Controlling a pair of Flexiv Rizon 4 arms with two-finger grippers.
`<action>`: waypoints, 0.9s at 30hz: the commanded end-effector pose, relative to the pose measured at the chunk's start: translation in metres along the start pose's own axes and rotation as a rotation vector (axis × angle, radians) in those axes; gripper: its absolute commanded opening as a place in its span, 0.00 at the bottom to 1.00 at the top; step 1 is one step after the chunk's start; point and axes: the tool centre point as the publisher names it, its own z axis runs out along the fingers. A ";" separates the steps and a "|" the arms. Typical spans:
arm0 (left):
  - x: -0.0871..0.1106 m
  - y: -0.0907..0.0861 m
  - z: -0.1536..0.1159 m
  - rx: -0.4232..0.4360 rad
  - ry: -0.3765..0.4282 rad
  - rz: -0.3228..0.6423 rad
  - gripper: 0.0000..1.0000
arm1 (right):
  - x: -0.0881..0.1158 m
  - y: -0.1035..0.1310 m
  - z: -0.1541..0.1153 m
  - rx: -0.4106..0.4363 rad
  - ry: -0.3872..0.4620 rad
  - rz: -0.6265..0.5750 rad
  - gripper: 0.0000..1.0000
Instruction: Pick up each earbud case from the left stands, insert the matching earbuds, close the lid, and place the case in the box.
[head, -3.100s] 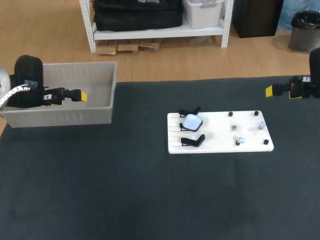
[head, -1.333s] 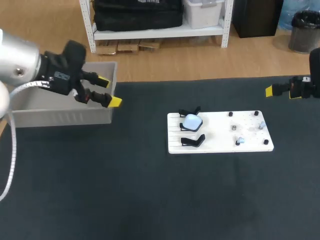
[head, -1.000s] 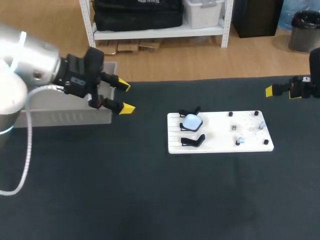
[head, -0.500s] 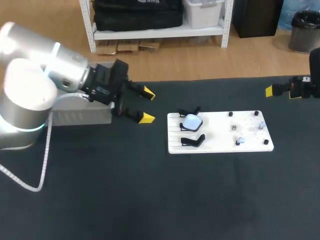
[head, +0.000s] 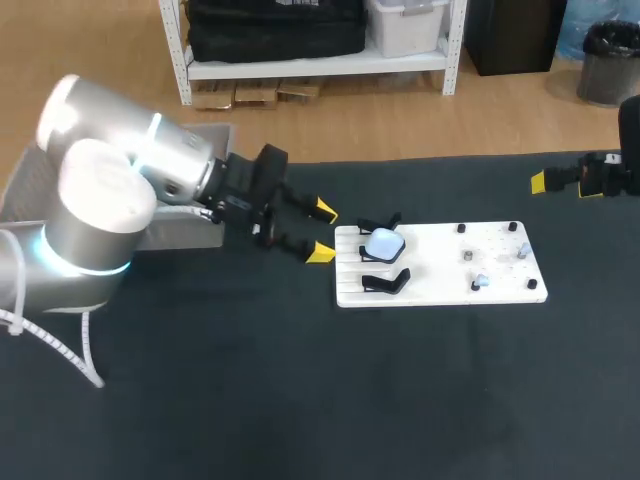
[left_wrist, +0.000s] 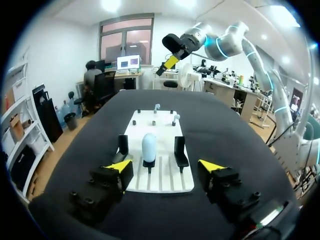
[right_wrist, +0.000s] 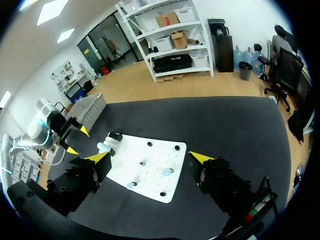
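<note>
Yellow-tipped left gripper (head: 322, 231) — spread wide, holding nothing.

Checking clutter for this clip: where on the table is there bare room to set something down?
Free: the wide strip of mat on the robot's side of the white board, and the stretch between board and right gripper. Crowded: between grey box and board, where the open left gripper sits, and the board's left end with stands and earbud case.

Table (head: 300, 400): dark charcoal top, matte, fabric-like surf., evenly lit, spans head view's full width.
</note>
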 end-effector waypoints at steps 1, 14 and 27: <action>0.002 0.005 0.009 0.011 -0.017 0.003 0.75 | 0.000 -0.001 0.000 -0.003 0.001 -0.001 1.00; 0.006 0.015 0.038 0.018 -0.014 0.022 0.50 | 0.000 -0.001 0.000 -0.003 0.001 -0.001 1.00; 0.006 0.019 0.051 0.032 -0.013 0.017 0.45 | 0.000 -0.001 0.000 -0.003 0.001 -0.001 1.00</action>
